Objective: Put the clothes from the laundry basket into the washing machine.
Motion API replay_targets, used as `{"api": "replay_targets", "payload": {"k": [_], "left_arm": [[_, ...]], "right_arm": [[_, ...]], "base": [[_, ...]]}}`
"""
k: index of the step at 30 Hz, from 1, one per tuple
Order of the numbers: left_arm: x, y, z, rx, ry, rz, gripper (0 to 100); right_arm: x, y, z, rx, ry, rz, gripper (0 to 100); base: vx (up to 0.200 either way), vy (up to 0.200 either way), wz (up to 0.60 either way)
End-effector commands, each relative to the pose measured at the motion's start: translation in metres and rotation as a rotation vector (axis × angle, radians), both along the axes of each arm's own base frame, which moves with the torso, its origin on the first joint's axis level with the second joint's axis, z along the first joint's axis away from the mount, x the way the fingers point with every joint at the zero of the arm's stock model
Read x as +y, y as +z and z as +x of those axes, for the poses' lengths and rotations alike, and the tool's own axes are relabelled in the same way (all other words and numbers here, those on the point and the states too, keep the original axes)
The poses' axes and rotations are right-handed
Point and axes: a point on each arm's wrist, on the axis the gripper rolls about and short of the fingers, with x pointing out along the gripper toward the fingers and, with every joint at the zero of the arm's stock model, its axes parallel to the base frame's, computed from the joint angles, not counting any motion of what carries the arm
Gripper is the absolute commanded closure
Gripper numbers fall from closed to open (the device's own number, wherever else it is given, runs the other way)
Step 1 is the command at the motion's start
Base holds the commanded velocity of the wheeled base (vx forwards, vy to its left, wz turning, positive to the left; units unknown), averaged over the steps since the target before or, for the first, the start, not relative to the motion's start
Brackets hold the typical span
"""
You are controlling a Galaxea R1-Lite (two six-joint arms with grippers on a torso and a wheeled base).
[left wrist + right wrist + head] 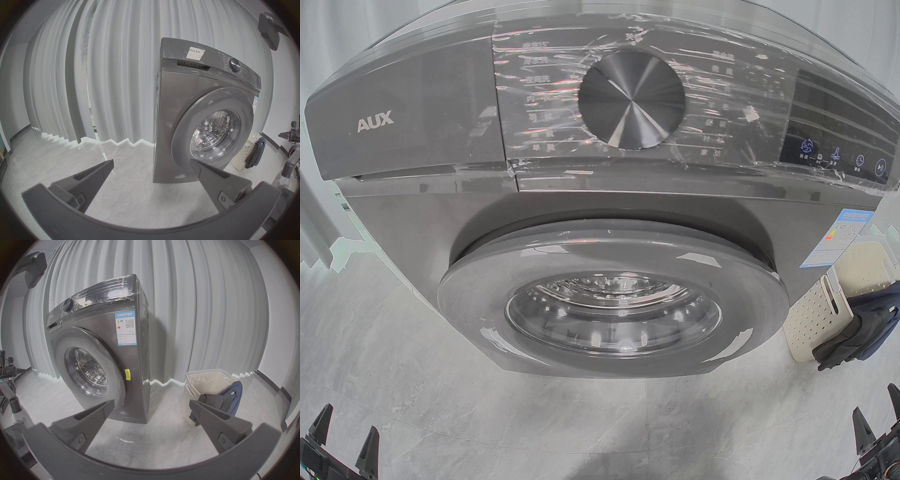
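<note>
While both arms sit low over the pale floor (550, 425), the left gripper (345, 437) and the right gripper (878, 415) stand wide open, with nothing between their fingers. Ahead of them, roughly midway between the two, stands the washing machine (425, 212), its round glass door (612, 300) shut. Beyond the right gripper, just beside the machine, the laundry basket (203, 380) rests on the floor, a dark garment (215, 401) and a blue garment (236, 393) draped over its rim. Pleated curtains (203, 302) hang behind.

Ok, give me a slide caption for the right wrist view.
Open right gripper facing the closed washing machine, clothes draped over the laundry basket beside it.
</note>
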Motion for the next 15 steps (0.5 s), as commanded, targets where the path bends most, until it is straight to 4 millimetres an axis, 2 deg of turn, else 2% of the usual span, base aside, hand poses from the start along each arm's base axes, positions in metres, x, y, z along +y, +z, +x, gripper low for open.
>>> {"api": "replay_targets", "payload": {"k": [1, 15], "left_arm": [[0.0000, -0.0044, 0.0000, 0.000, 0.001, 0.000, 0], [0.0000, -0.0043, 0.0001, 0.001, 0.001, 0.000, 0]], "right_arm": [[0.0000, -0.0048, 0.0002, 0.003, 0.001, 0.000, 0], [0.0000, -0.0048, 0.0002, 0.003, 0.001, 0.000, 0]], "base": [[0.000, 0.000, 0.00], [0.000, 0.000, 0.00]]}}
